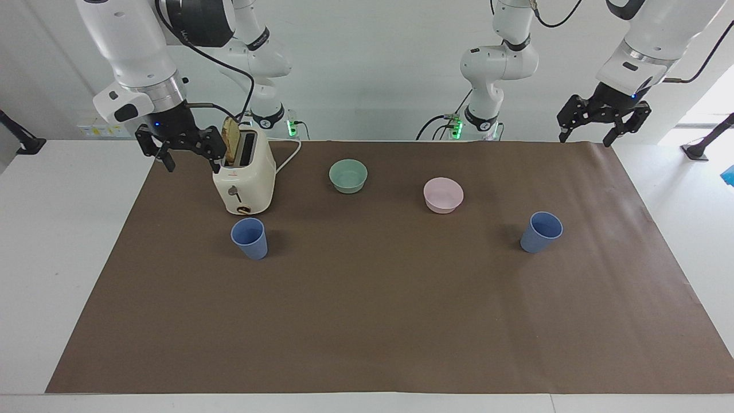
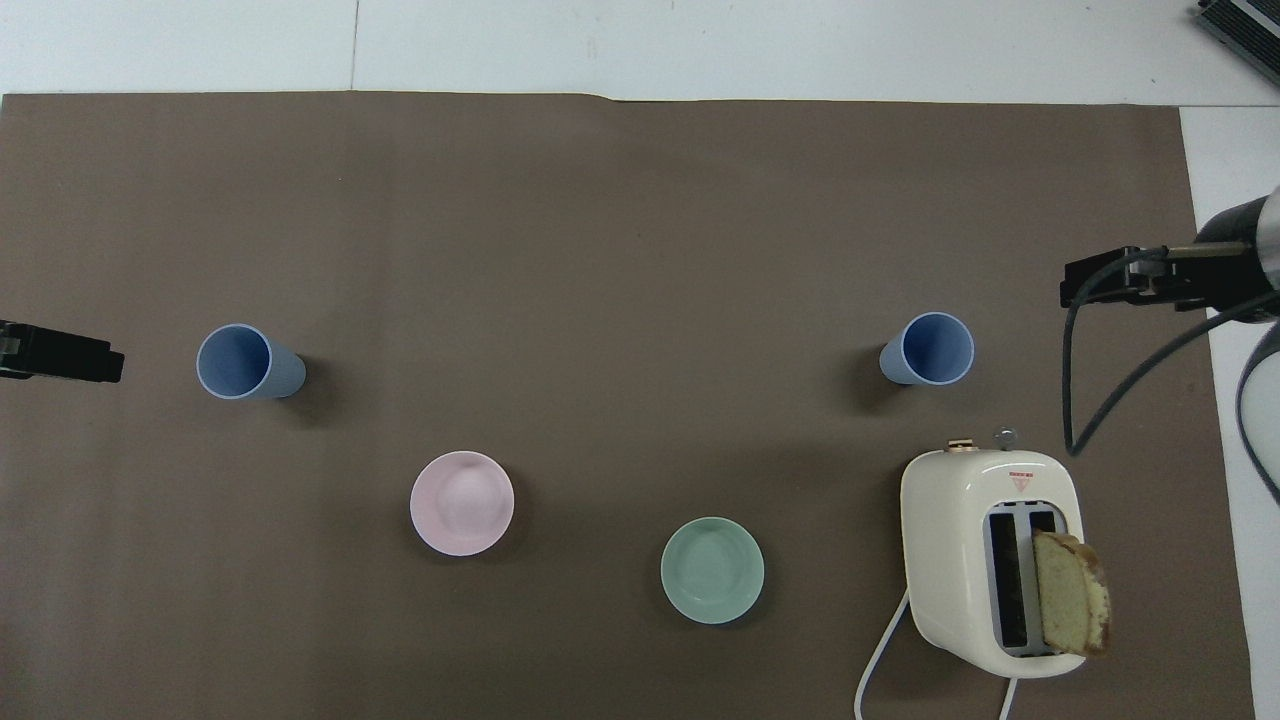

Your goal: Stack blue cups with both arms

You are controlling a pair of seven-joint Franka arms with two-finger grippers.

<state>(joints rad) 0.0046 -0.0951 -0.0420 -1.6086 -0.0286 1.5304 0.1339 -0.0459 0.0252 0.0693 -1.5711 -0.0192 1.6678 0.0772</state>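
Observation:
Two blue cups stand upright and apart on the brown mat (image 1: 367, 321). One cup (image 1: 250, 237) (image 2: 928, 349) is toward the right arm's end, just farther from the robots than the toaster. The other cup (image 1: 541, 232) (image 2: 248, 362) is toward the left arm's end. My right gripper (image 1: 193, 166) (image 2: 1110, 280) hangs open and empty beside the toaster, over the mat's edge. Above the middle of the mat's side at the left arm's end, my left gripper (image 1: 585, 139) (image 2: 60, 355) is raised, open and holding nothing. Neither gripper touches a cup.
A cream toaster (image 1: 243, 178) (image 2: 990, 555) with a bread slice (image 1: 231, 140) (image 2: 1072, 590) in one slot stands near the right gripper. A mint-green bowl (image 1: 348, 175) (image 2: 712, 570) and a pink bowl (image 1: 443, 195) (image 2: 462, 502) sit between the cups, nearer the robots.

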